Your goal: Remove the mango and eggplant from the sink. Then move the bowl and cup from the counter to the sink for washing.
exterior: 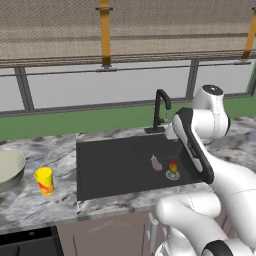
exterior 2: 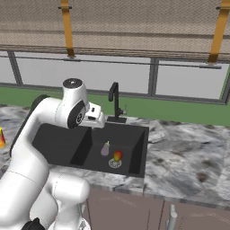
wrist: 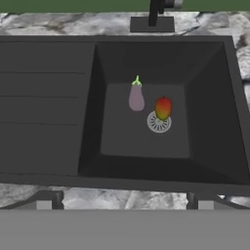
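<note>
From the left base view, the arm folds over the right end of the sink (exterior: 107,167), and down in the basin the eggplant (exterior: 157,163) lies just left of the mango (exterior: 172,166), which sits on the drain (exterior: 172,175); well off to the left on the bench (exterior: 55,150) stand the cup (exterior: 44,181) and, at the frame edge, the bowl (exterior: 9,170). Over to the right base view: the hand (exterior 2: 95,117) hangs above the sink's left part, and the two pieces of produce lie below it and off to its right, the eggplant (exterior 2: 105,149) nearer the hand than the mango (exterior 2: 117,156). Now the hand view, looking straight down into the basin: both fingertips (wrist: 44,204) stand far apart at the bottom corners, wide and holding nothing. The eggplant (wrist: 136,95) lies ahead, its long axis running away from the hand with the green stem pointing toward the faucet (wrist: 155,14); the mango (wrist: 163,108) is just beside it, to the right. The coming move looks like a straight descent forward into the basin.
</note>
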{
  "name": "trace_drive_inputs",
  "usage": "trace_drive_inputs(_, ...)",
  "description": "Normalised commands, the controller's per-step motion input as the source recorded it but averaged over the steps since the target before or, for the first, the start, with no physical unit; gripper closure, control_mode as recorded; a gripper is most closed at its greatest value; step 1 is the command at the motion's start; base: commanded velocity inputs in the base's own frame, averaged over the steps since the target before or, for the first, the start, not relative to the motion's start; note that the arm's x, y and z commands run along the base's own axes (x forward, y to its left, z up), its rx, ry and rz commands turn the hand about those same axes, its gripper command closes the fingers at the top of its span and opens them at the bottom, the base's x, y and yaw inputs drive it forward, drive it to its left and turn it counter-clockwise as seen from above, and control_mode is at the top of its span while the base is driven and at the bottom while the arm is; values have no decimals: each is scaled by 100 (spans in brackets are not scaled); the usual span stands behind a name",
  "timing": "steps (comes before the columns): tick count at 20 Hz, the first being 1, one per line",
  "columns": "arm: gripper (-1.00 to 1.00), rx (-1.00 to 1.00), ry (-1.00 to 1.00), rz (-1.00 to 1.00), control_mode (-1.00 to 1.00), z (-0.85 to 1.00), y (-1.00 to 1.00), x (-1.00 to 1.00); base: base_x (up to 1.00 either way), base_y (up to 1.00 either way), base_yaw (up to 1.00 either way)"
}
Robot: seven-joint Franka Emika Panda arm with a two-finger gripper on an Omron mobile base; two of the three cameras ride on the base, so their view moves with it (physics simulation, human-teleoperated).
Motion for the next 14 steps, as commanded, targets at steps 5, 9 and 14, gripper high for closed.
trace_drive_inputs(5, -100, -1, 0, -1, -100, -21, -2, 11, 0, 0, 0)
trace_drive_inputs(9, -100, -2, 0, 0, -100, -22, -1, 13, 0, 0, 0)
trace_drive_inputs(14, -100, -1, 0, 0, -100, -23, -1, 10, 0, 0, 0)
